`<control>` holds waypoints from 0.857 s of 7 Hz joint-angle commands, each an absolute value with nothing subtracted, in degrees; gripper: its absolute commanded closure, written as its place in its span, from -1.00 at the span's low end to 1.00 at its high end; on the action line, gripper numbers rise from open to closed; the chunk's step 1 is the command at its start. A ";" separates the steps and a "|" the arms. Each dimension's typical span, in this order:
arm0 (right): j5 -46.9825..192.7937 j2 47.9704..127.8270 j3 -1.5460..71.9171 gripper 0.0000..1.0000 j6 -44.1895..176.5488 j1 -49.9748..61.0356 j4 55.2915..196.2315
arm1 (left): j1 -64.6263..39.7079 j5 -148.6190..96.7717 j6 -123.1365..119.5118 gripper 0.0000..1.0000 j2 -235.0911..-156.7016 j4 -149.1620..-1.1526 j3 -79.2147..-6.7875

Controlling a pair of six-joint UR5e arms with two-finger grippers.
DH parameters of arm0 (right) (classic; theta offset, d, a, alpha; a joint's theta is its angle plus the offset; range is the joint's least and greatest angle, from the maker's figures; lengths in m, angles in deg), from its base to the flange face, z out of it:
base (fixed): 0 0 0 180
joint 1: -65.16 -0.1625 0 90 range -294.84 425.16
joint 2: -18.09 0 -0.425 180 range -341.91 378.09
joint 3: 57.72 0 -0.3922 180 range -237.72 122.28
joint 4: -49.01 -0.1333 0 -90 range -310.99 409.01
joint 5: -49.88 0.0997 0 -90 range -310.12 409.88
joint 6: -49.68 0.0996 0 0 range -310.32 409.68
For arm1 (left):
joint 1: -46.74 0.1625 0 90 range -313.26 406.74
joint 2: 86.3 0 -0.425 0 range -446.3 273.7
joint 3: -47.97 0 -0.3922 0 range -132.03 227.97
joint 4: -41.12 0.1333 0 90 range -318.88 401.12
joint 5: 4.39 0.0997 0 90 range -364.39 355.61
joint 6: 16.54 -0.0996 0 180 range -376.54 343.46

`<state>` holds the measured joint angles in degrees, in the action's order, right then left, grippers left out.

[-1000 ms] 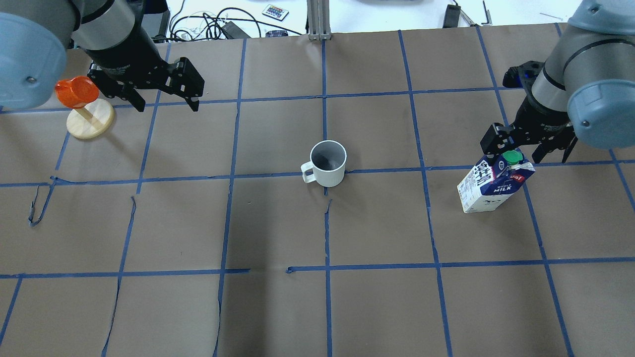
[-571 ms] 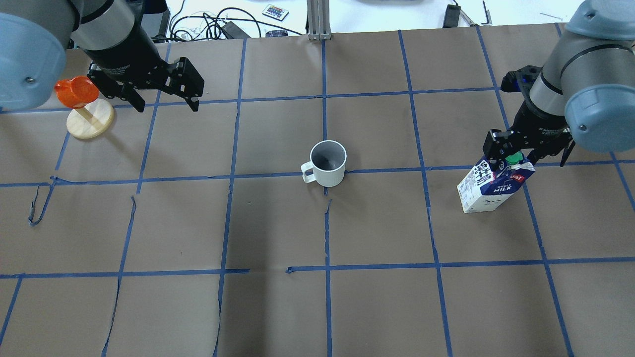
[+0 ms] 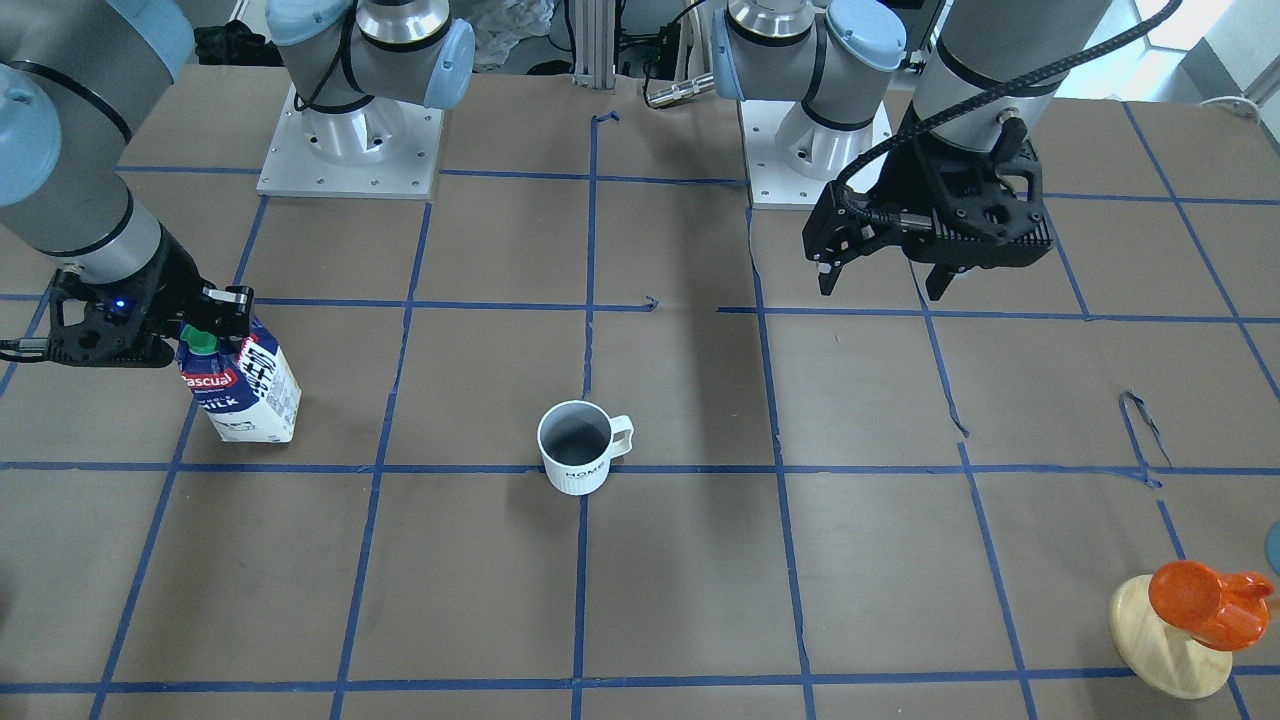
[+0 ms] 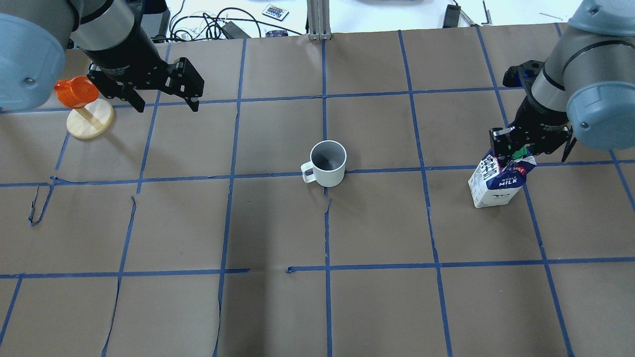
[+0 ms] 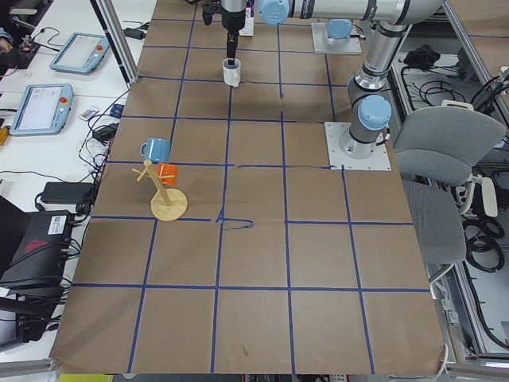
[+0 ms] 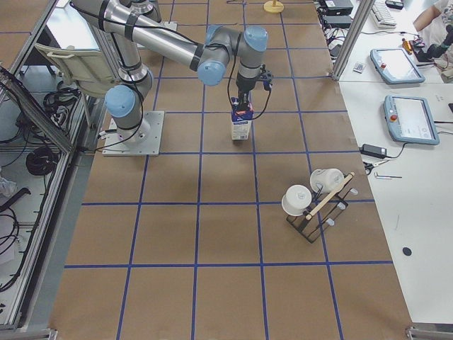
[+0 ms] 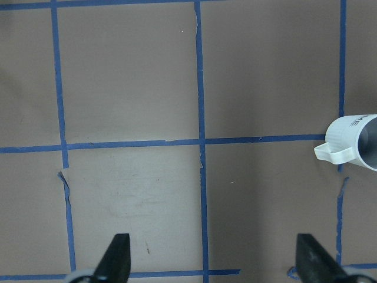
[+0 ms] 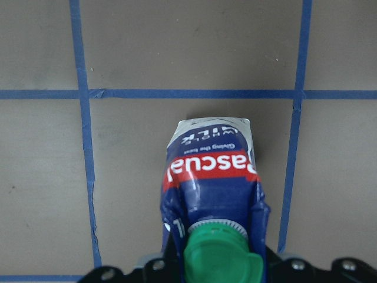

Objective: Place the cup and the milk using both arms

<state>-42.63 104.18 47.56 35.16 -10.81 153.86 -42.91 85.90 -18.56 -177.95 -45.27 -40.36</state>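
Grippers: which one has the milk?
The right gripper: its fingers clamp the top of the milk beside the green cap. The left gripper hangs open, holding nothing.

cup [image 4: 328, 167]: white, smooth, grey inside
milk [image 4: 498, 188]: dark blue and white, green cap, red label
table [image 4: 278, 223]: brown, blue tape grid

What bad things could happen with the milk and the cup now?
The right gripper pinches the milk only at its top, by the green cap, so the carton might slip or tip. The left gripper, open, hangs high over the table and could tip the white cup when it comes down to it.
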 commanded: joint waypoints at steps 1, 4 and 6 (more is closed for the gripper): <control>-37.79 103.18 43.90 0.21 36.75 -12.43 153.96 | -42.91 86.05 -18.56 -1.00 -177.80 -45.27 -40.36; -36.95 93.36 31.70 0.18 48.12 -23.04 153.43 | -42.91 86.22 -18.56 -1.00 -177.62 -45.36 -40.45; -35.99 89.56 29.38 0.18 56.58 -28.59 154.22 | -42.91 86.22 -18.56 -1.00 -177.53 -45.36 -40.62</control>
